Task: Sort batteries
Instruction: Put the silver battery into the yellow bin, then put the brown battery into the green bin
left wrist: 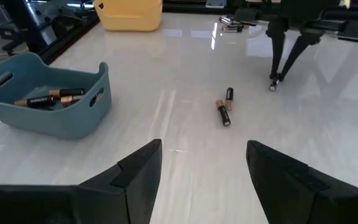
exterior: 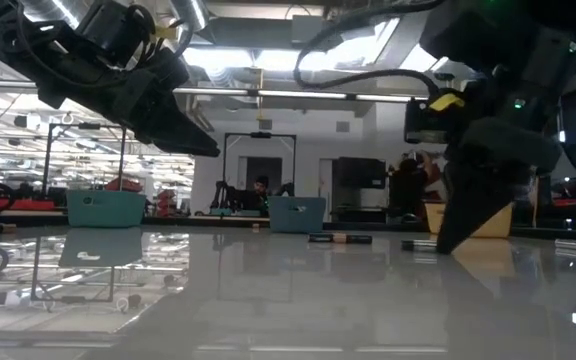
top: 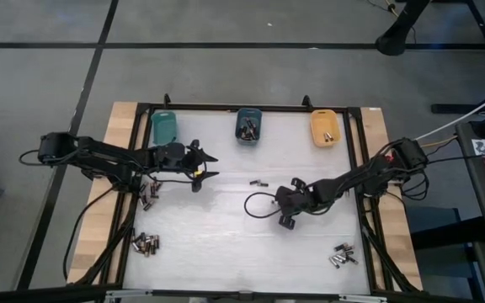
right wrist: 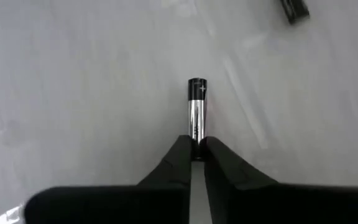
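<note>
— While the right gripper [right wrist: 196, 152] is shut at one silver battery [right wrist: 196, 106] at the table, short of the blue bin [top: 248, 125], how much is sorted?
— Some: the blue bin and the orange bin [top: 325, 128] beside it hold cells; the teal bin [top: 165, 128] looks empty.
— And left over?
— A loose pair [left wrist: 224, 107] just before the blue bin, and heaps [top: 145, 244] well away from it, toward the table's near edge.
— The left gripper [left wrist: 204, 171]?
— Part open, holding nothing, near the teal bin
</note>
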Available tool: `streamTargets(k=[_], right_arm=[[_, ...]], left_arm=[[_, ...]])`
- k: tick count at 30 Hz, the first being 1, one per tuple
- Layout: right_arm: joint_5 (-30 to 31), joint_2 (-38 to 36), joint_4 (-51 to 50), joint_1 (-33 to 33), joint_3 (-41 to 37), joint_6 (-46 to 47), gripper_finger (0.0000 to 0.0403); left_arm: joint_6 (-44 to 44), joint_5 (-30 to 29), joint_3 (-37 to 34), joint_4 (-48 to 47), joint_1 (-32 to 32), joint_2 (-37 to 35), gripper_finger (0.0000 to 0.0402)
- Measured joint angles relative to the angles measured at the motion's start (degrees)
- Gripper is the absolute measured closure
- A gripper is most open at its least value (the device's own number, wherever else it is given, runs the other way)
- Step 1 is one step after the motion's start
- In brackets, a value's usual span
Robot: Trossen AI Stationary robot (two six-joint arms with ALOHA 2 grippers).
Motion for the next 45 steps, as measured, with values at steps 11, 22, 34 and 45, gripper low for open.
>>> streamTargets(k=[11,22,34,45], right_arm=[[3.72,-12.04,-9.36,-6.96,3.7,-13.09,0.0389],[13.38,-27.81,-26.61,-33.17,3.84,-4.85,0.0389],[4.0,-16.64,-27.51,-58.76,3.84,-9.3,0.0381],[3.63,-13.34,-27.55,-62.84,4.91,-10.88,0.0291]], left_arm=[[2.3,-0.02,0.0,10.18,0.07,1.58,0.0178],[4.64,1.03,0.0,10.35,10.15,1.6,0.0178],[5.91,10.56,0.0,2.13,16.69,1.6,0.0178],[7.93,10.58,0.0,0.94,16.85,1.6,0.0178]])
